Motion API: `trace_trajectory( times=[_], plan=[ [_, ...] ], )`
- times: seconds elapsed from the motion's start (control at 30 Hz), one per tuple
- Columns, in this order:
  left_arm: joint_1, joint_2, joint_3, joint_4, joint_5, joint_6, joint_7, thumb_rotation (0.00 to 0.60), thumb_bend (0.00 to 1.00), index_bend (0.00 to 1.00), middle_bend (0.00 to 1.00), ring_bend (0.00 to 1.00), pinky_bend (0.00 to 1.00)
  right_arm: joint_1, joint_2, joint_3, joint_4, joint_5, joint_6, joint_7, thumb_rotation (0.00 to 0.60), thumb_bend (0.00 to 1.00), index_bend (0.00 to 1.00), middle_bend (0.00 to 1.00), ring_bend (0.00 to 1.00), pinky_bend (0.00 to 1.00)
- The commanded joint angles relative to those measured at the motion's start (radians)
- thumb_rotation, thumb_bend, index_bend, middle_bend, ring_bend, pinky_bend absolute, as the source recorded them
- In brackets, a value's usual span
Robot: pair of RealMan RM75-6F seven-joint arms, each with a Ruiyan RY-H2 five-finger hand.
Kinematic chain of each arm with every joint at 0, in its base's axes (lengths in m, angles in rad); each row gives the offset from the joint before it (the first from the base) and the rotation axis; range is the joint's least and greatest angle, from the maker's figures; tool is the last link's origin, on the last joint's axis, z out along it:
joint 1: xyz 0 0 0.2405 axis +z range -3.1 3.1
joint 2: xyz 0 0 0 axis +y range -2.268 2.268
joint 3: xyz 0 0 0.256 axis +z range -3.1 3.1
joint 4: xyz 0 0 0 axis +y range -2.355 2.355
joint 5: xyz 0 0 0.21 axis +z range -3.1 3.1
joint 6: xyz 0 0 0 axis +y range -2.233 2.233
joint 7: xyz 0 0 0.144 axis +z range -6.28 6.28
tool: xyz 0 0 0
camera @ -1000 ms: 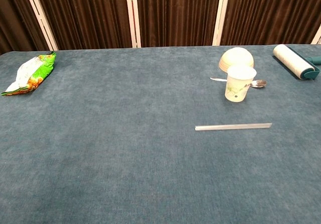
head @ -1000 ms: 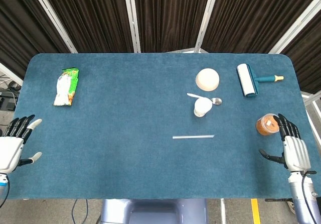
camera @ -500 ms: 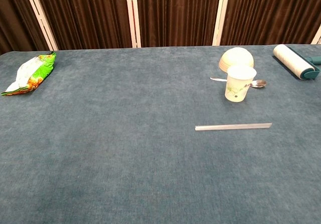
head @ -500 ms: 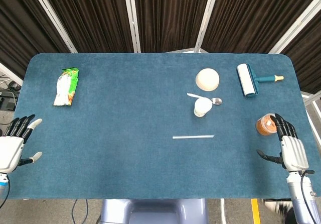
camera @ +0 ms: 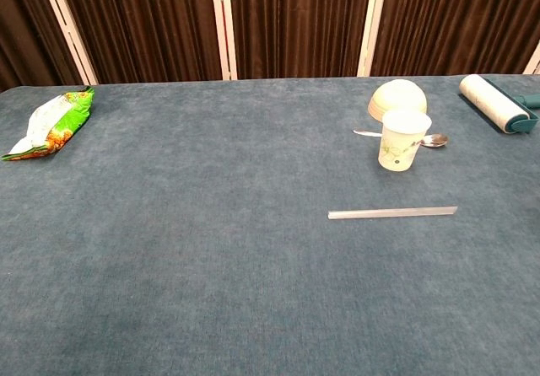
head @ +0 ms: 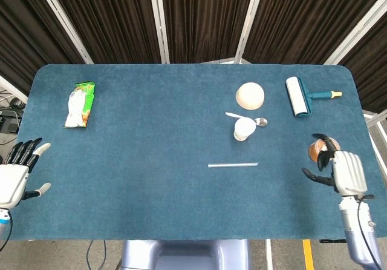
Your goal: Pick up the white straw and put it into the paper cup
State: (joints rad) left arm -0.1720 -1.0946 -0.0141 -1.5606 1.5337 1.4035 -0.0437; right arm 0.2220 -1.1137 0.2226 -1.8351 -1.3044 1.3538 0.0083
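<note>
The white straw (head: 233, 164) lies flat on the bench (head: 151, 179), near the upright paper cup (head: 244, 129). My right hand (head: 338, 172) hovers beside an orange container (head: 317, 151), fingers loose and grasping nothing. My left hand (head: 15, 174) is spread, released.

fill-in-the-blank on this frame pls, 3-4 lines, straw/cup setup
The white straw lies flat on the ____ table cover.
The paper cup stands ____, with its mouth open to the top.
The bowl behind the cup is turned ____ down.
The right robot hand holds ____.

Missing words: blue; upright; upside; nothing
</note>
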Motion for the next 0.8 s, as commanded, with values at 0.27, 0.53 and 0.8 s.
trace_trajectory(
  times=[0.27, 0.53, 0.8],
  plan=[
    [-0.001, 0.0, 0.0, 0.004, 0.001, -0.001, -0.005, 0.6, 0.21, 0.12, 0.0, 0.0, 0.0, 0.161, -0.113, 0.032, -0.129, 0.178, -0.142, -0.275, 0.6, 0.22, 0.41, 1.0, 0.92, 0.91],
    [-0.005, 0.002, -0.002, 0.001, -0.003, -0.008, -0.004, 0.6, 0.21, 0.12, 0.0, 0.0, 0.0, 0.276, -0.266, 0.053, -0.081, 0.337, -0.173, -0.43, 0.6, 0.31, 0.43, 1.0, 0.92, 0.91],
    [-0.009, 0.004, -0.005, -0.005, -0.011, -0.017, 0.0, 0.6, 0.21, 0.13, 0.0, 0.0, 0.0, 0.327, -0.378, 0.039, 0.025, 0.41, -0.179, -0.481, 0.6, 0.35, 0.43, 1.0, 0.92, 0.91]
  ],
)
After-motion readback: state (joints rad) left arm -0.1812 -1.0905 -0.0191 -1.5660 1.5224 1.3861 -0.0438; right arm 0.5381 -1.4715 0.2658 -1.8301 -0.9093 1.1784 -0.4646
